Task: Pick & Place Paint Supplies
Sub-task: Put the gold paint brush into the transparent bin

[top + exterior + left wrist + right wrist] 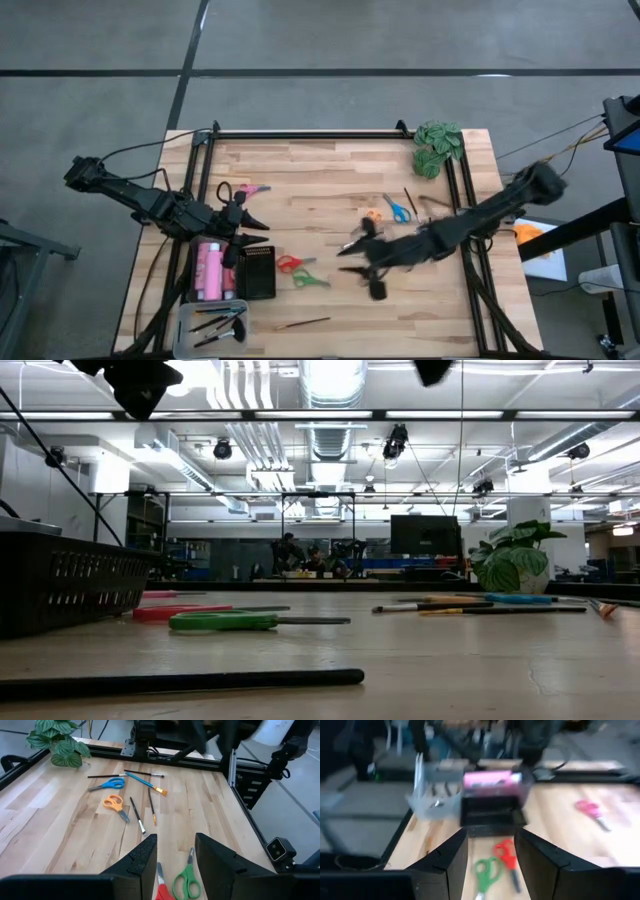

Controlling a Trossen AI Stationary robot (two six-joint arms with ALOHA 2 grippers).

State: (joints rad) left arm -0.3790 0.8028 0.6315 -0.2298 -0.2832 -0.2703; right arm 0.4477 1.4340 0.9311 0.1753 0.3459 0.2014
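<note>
Butcher-block wood forms the table [330,200], framed by dark rails. The left gripper [252,232] hovers near the black basket [258,272], its fingers spread with nothing between them. The right gripper [348,258] hangs mid-table, spread and empty too. Red scissors [289,263] and green scissors [308,280] lie side by side between the two grippers. Orange scissors [115,803] and blue scissors [111,784] lie farther right, among thin brushes [137,814]. Pink scissors [250,188] sit behind the left gripper.
</note>
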